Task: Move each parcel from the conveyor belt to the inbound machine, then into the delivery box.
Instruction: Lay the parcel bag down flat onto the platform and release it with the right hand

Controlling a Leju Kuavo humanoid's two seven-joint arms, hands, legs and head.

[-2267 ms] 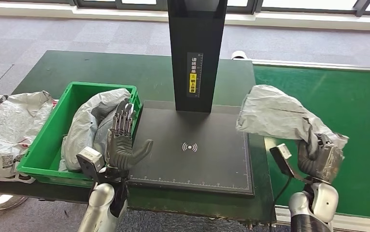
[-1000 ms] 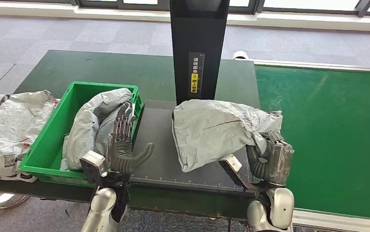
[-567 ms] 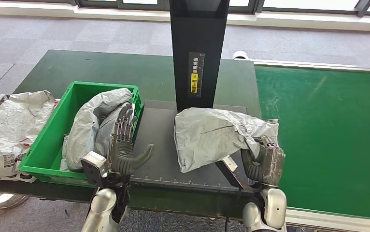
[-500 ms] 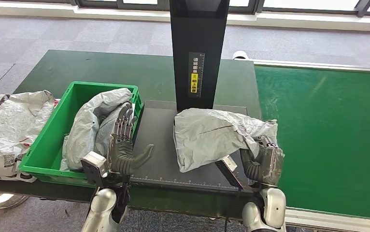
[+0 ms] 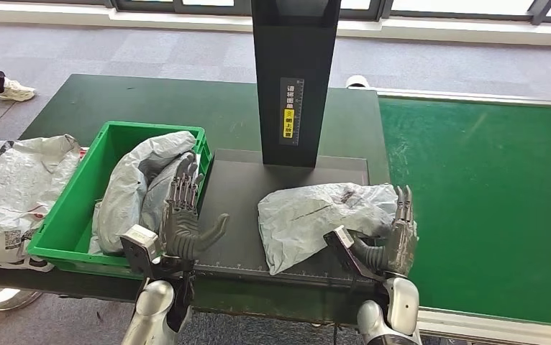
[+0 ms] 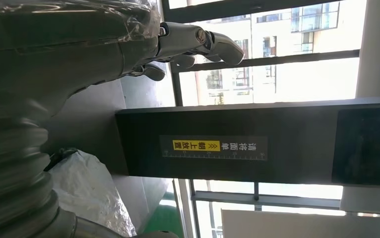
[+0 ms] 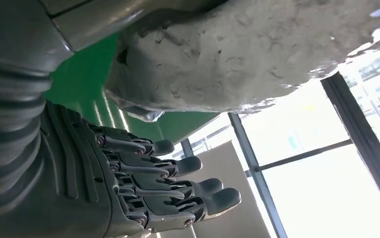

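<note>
Resting the parcel flat under the scanner post, I keep my right hand spread, holding nothing, beside it.

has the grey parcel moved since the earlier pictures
Yes. The grey parcel went from beside the conveyor belt leftward onto the black scanner plate, where it now lies below the black post.

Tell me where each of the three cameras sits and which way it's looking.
Head view: high on the robot, looking down at the scanner plate, grey parcel and green bin; both hands show, left hand, right hand.
Left wrist view: behind the left hand, facing the scanner's black post.
Right wrist view: behind the right hand, beside the parcel.
Shared: the post with its yellow label, in the head and left wrist views.
</note>
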